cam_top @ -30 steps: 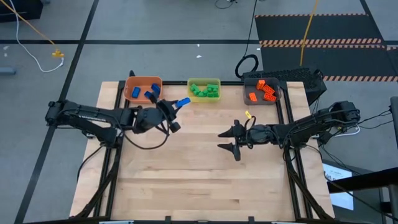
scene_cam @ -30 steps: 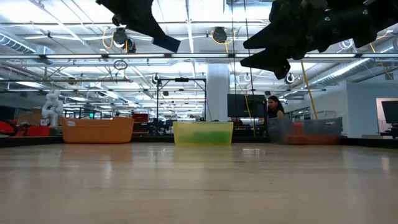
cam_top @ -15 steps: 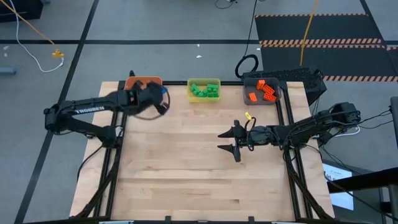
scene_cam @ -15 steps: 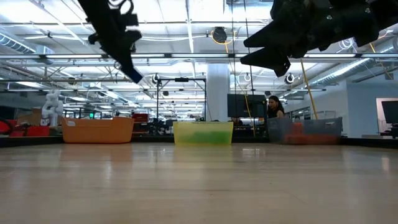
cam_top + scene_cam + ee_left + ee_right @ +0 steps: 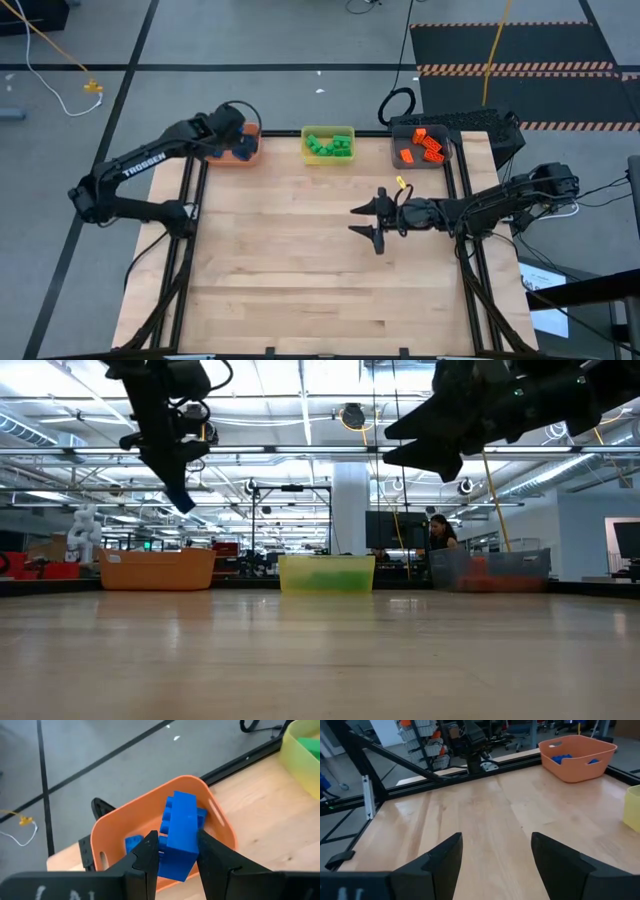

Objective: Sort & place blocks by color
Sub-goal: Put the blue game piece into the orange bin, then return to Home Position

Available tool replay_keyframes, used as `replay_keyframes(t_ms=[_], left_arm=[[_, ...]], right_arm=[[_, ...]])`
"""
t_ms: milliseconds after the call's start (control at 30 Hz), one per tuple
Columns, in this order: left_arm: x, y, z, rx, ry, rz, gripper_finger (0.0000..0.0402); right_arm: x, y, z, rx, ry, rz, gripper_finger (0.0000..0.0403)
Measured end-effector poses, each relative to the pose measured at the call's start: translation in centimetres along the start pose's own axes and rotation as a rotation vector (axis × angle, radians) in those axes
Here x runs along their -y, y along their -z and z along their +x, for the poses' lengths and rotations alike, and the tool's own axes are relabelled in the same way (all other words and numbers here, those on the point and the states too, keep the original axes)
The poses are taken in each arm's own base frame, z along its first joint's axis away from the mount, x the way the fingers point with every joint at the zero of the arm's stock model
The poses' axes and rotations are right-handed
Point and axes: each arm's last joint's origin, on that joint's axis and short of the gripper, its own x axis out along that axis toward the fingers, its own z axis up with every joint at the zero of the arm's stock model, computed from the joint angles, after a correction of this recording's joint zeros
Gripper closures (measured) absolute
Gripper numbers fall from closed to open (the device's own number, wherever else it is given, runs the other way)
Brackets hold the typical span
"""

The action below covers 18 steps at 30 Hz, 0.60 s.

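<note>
My left gripper (image 5: 176, 854) hangs over the orange bin (image 5: 110, 825) at the table's far left and is shut on a blue block (image 5: 179, 832). In the low view it shows high above the table (image 5: 178, 488). More blue blocks (image 5: 133, 843) lie in that bin. Green blocks (image 5: 328, 147) fill the yellow bin (image 5: 306, 133), and orange blocks (image 5: 428, 148) lie in the grey bin (image 5: 397, 148). My right gripper (image 5: 370, 222) is open and holds nothing. It hovers over the table's right middle (image 5: 495, 860). My left gripper pinches the blue block between its two fingers, one finger (image 5: 148, 854) on each long side face (image 5: 170, 851). The fingers come from above, slanting toward the far edge. The block sticks out past the fingertips, lifted clear above the orange bin's opening.
The three bins stand in a row along the far edge. Bare wooden tabletop (image 5: 300, 270) stretches from them to the near edge. Black frame rails (image 5: 185, 250) run along both sides. A person (image 5: 440, 532) sits in the room beyond the table.
My left gripper has swung from the table's left middle toward the far left, carrying the blue block, and now hangs over the orange bin. It has turned so that its fingers point more downward. My right gripper has stayed almost still.
</note>
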Motion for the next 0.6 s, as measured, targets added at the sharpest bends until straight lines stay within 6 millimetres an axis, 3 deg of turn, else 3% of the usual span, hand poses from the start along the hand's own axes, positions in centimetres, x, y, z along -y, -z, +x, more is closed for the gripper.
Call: replay_keyframes(t_ms=[300, 600], left_arm=[[-0.9, 0.6, 1.4, -0.053, -0.022, -0.053, 0.0291], [-0.6, 0.6, 2.8, -0.110, -0.025, -0.066, 0.0088]], right_arm=[[0.2, -0.1, 0.0, 0.006, 0.007, 0.003, 0.0174], [0.1, -0.3, 0.0, 0.024, -0.001, 0.007, 0.0174]])
